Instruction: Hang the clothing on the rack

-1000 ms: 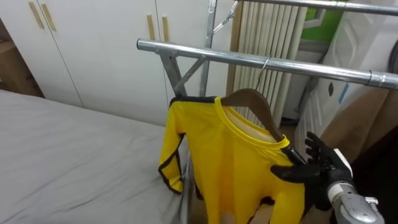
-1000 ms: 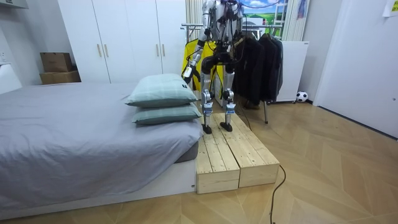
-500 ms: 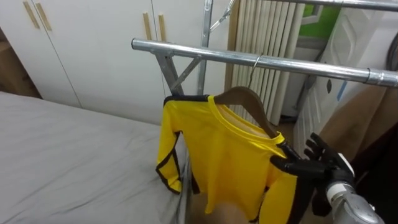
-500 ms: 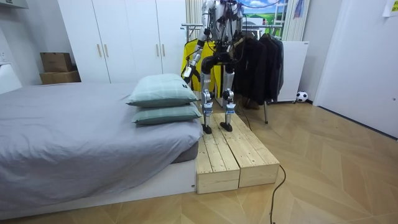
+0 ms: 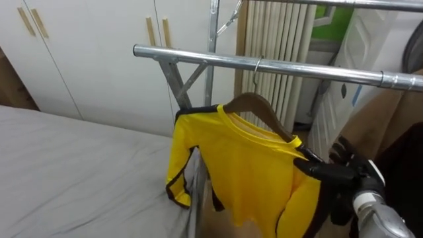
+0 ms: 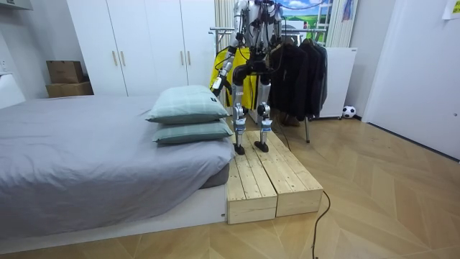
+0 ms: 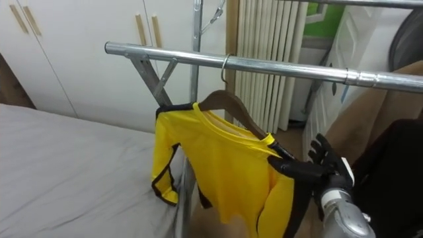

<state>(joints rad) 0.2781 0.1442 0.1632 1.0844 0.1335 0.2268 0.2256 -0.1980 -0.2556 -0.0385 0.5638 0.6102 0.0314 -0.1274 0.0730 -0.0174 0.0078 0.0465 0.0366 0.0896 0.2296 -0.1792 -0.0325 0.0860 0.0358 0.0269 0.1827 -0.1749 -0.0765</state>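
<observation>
Yellow shirt [image 5: 244,165] hangs on wooden hanger [image 5: 254,104], hook over metal rail [image 5: 297,69], just past the bed [image 5: 66,165] edge. Right robot hand [image 5: 353,177] is open w/ straight fingers; tips touch shirt's shoulder by hanger end, gripping nothing. Room view: robot stands on wooden platform [image 6: 266,180] facing rack. Left robot hand [image 6: 215,84] is low beside shirt, open.

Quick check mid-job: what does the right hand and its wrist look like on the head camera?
The right hand is black, with a white panel on its back and slim, segmented fingers. Behind it is a pale silver-grey cylindrical wrist, which leads into a smooth grey metal forearm.
</observation>
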